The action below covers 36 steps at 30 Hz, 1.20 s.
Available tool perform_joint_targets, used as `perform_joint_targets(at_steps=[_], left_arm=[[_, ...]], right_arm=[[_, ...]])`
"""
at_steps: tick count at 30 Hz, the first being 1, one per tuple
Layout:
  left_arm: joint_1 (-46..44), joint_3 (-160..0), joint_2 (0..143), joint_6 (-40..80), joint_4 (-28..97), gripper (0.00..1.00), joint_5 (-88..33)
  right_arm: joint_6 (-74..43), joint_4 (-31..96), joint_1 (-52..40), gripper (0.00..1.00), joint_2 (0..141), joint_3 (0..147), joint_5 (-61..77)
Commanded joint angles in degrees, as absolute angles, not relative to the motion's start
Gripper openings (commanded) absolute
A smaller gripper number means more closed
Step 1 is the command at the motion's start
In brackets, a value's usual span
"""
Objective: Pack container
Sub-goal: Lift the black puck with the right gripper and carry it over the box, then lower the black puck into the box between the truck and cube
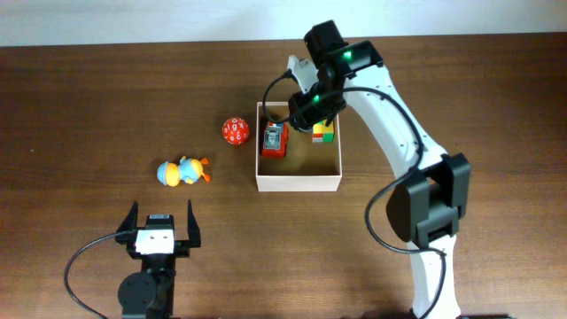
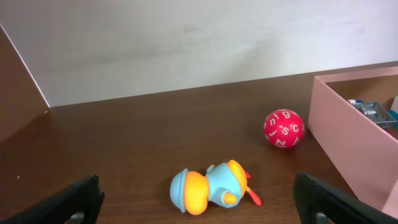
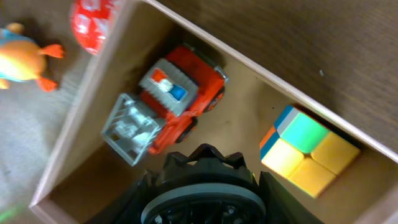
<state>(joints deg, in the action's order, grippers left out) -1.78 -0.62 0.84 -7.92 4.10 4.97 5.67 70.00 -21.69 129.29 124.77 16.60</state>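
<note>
The container (image 1: 298, 183), a square white-walled box with a tan inside, sits mid-table. A red toy truck (image 1: 275, 140) and a colour cube (image 1: 323, 133) lie in it. My right gripper (image 1: 310, 105) hovers over its back half, shut on a black round toothed object (image 3: 208, 171) with a grey ring. Below it in the right wrist view are the truck (image 3: 180, 99), the cube (image 3: 308, 149) and the container wall (image 3: 81, 124). My left gripper (image 1: 162, 223) is open and empty near the front edge. A blue-orange duck toy (image 2: 211, 186) lies just ahead of it.
A red lettered ball (image 1: 235, 132) rests on the table just left of the container and also shows in the left wrist view (image 2: 284, 129). The duck toy (image 1: 183, 171) lies further left. The container's side wall (image 2: 348, 143) shows at the right of the left wrist view.
</note>
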Motion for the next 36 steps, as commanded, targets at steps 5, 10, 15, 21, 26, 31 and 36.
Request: perform_joint_targets(at_steps=[5,10,15,21,26,31,36], left_arm=[[-1.5,-0.5,0.4,-8.7,4.3,0.99,5.4],[-1.5,-0.5,0.4,-8.7,4.3,0.99,5.4],[-1.5,-0.5,0.4,-8.7,4.3,0.99,5.4],[-1.5,-0.5,0.4,-8.7,4.3,0.99,5.4],[-1.5,-0.5,0.4,-8.7,4.3,0.99,5.4],[-1.5,-0.5,0.4,-8.7,4.3,0.99,5.4],[-1.5,-0.5,0.4,-8.7,4.3,0.99,5.4]], right_arm=[[5.1,68.6,-21.5,0.46,132.8,124.6,15.8],[5.1,66.8,-21.5,0.46,134.4,124.6,15.8],[5.1,66.2,-21.5,0.46,136.0,124.6,15.8],[5.2,65.7,-21.5,0.46,137.1,124.6,15.8],[5.8,65.1,-21.5,0.65,137.3,124.6,14.5],[5.7,65.1,-21.5,0.66,137.3,124.6,14.3],[5.7,65.1,-21.5,0.65,137.3,124.6,14.3]])
